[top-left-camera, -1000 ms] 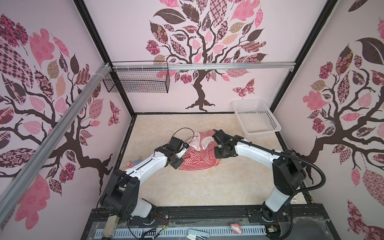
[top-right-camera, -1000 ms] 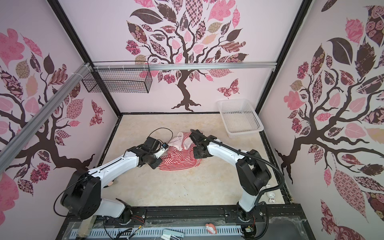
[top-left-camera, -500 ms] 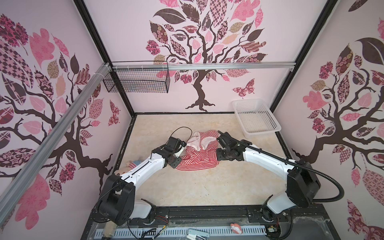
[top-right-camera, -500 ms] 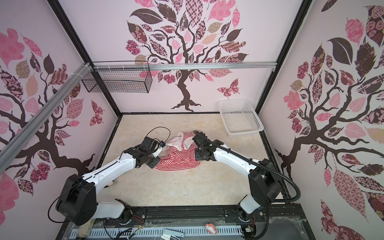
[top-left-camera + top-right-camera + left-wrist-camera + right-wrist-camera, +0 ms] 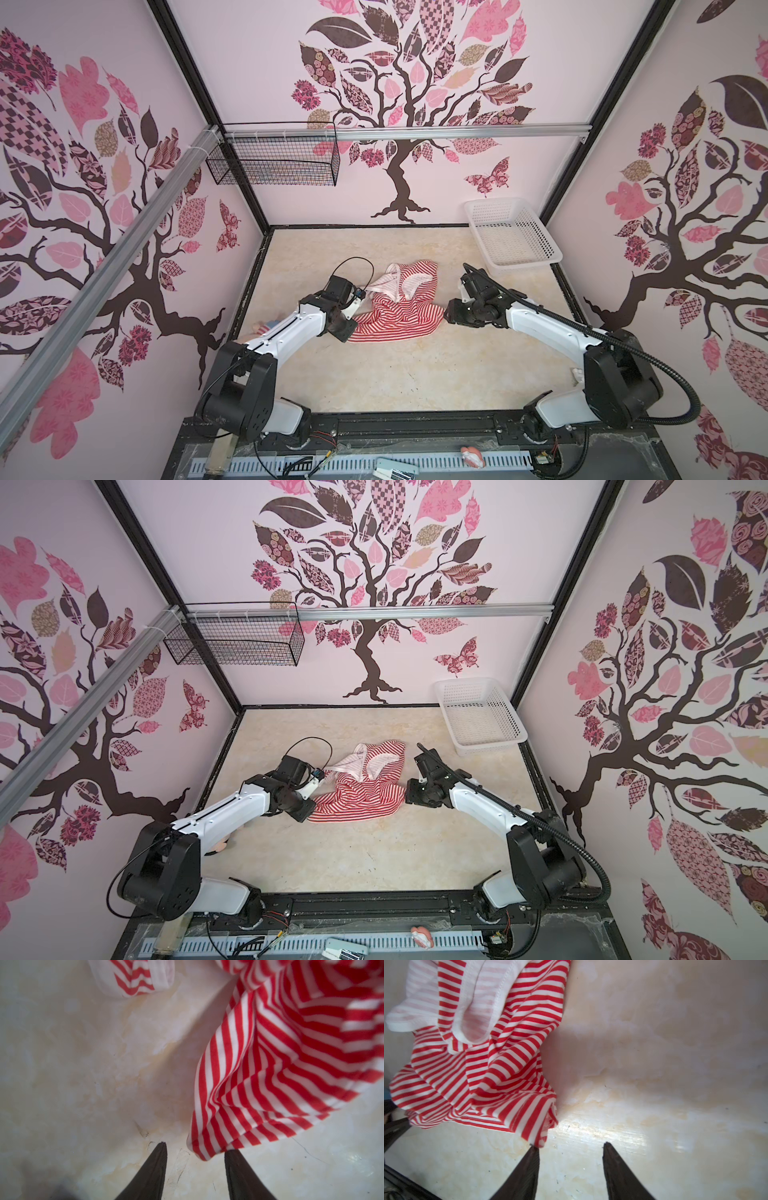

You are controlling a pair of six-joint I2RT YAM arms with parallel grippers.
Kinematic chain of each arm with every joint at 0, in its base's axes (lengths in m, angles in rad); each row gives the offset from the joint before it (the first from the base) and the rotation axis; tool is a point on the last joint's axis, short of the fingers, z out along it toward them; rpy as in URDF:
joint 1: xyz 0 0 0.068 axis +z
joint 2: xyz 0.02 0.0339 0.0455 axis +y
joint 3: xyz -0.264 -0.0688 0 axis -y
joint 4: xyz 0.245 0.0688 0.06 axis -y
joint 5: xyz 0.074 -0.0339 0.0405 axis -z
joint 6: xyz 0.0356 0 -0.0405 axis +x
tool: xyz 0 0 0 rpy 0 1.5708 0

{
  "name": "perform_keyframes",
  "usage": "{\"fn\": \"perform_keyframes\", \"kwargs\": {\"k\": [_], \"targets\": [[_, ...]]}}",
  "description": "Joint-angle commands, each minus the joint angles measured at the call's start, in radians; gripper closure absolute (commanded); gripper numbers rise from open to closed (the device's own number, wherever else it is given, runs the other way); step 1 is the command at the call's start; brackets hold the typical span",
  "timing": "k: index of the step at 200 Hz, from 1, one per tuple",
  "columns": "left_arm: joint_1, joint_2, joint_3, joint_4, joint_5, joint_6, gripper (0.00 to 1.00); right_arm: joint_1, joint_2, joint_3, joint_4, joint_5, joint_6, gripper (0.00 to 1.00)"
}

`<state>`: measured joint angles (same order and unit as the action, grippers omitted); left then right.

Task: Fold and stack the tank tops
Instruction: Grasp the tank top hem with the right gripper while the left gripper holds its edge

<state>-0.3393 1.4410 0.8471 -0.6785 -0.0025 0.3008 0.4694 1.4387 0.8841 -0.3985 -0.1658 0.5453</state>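
A tank top (image 5: pixel 399 316) with red and white stripes and white trim lies crumpled in the middle of the table in both top views, its neck end toward the back wall. My left gripper (image 5: pixel 345 332) points down at its near left corner. In the left wrist view the left gripper (image 5: pixel 195 1147) is open, and the tank top (image 5: pixel 280 1053) has its corner just at one fingertip. My right gripper (image 5: pixel 451 316) sits at the near right corner. In the right wrist view the right gripper (image 5: pixel 571 1145) is open, with the tank top (image 5: pixel 488 1064) touching one fingertip. Neither gripper holds anything.
A white plastic basket (image 5: pixel 511 237) stands at the back right corner. A black wire basket (image 5: pixel 274 162) hangs on the back wall at the left. A plush doll (image 5: pixel 266 328) lies partly hidden under the left arm by the left wall.
Both grippers have opened and let go of the tank top. They have drawn apart toward its near corners, the right one moving rightward. The cloth has settled on the table.
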Motion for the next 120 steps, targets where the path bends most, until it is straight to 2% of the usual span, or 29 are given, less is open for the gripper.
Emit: {"fn": "perform_keyframes", "kwargs": {"k": [1, 19, 33, 56, 120], "targets": [[0.019, 0.000, 0.022, -0.044, 0.088, 0.018, 0.51, -0.021, -0.070, -0.007, 0.016, -0.029, 0.004, 0.54], [0.019, -0.018, 0.009, -0.061, 0.129, 0.021, 0.50, -0.032, -0.095, -0.037, 0.028, 0.000, -0.003, 0.61], [0.019, -0.020, 0.006, -0.074, 0.156, 0.020, 0.50, -0.050, -0.077, -0.041, 0.025, -0.022, -0.007, 0.67], [0.019, -0.015, 0.001, -0.066, 0.177, 0.017, 0.50, -0.055, -0.058, -0.070, 0.092, -0.073, 0.008, 0.69], [0.020, 0.027, -0.010, -0.036, 0.127, -0.001, 0.50, -0.054, 0.070, -0.028, 0.174, -0.181, 0.008, 0.55]]}}
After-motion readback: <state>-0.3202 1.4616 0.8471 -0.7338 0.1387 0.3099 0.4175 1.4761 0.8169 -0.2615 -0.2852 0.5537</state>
